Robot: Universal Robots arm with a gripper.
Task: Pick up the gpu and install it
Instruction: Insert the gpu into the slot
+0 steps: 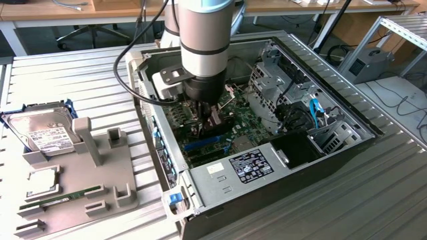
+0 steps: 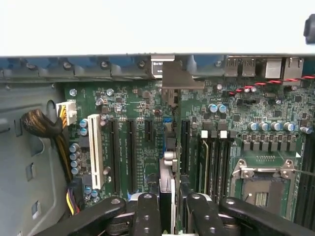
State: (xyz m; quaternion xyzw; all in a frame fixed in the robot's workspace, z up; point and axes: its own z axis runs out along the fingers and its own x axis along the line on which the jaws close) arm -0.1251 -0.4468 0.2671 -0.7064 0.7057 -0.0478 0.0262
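Over the open computer case (image 1: 320, 95) on the metal worktop (image 1: 73, 85), the arm reached down from above, and its end effector (image 1: 208, 120) sat low inside the case, just above the green motherboard (image 1: 257, 122). Between the fingers (image 2: 147, 216) stood the gpu (image 2: 167, 196), gripped on edge: the wrist view looked straight down along the thin dark card, with one black finger pressed against each face. The card's silver end bracket (image 2: 173, 78) rested at the rear wall of the case, beside the row of ports (image 2: 275, 66). Below the card ran the long expansion slots (image 2: 132, 152), and the card stood in line with one of them; whether its edge was seated in the slot could not be told. On one side of the slots, the wrist view showed a white slot (image 2: 95, 150) and a bundle of yellow and black cables (image 2: 61, 147); on the other side lay the processor socket (image 2: 261, 184) with its metal frame.

At the exterior view's left, close beside the case, a grey holder (image 1: 87, 185) lay on the worktop. A silver hard drive (image 1: 43, 132) with a white label leaned at the holder's far end, and a narrow green memory stick (image 1: 60, 197) lay along the holder's near part. Inside the case, a labelled power supply (image 1: 250, 165) occupied the near end, with a blue cable (image 1: 315, 109) towards the exterior view's right.
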